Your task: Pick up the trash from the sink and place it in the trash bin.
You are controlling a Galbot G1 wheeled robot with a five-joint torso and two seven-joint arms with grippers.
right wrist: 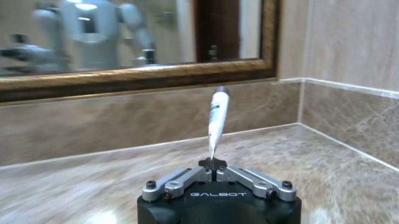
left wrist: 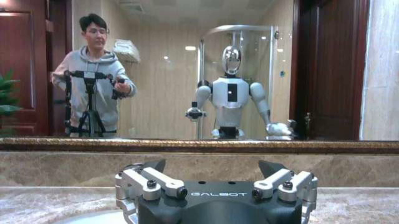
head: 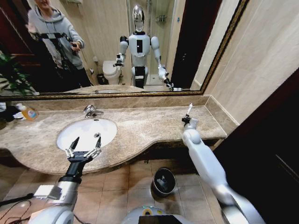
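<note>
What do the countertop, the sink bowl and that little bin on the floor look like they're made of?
The countertop looks like polished beige-brown marble: veined and glossy. The sink seems to be glazed white ceramic, smooth and bright. The trash bin looks like black plastic or metal with a thin shiny rim; which one is unclear.

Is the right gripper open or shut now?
Shut. The right gripper pinches the flat end of a white tube, which points up above the marble counter.
</note>
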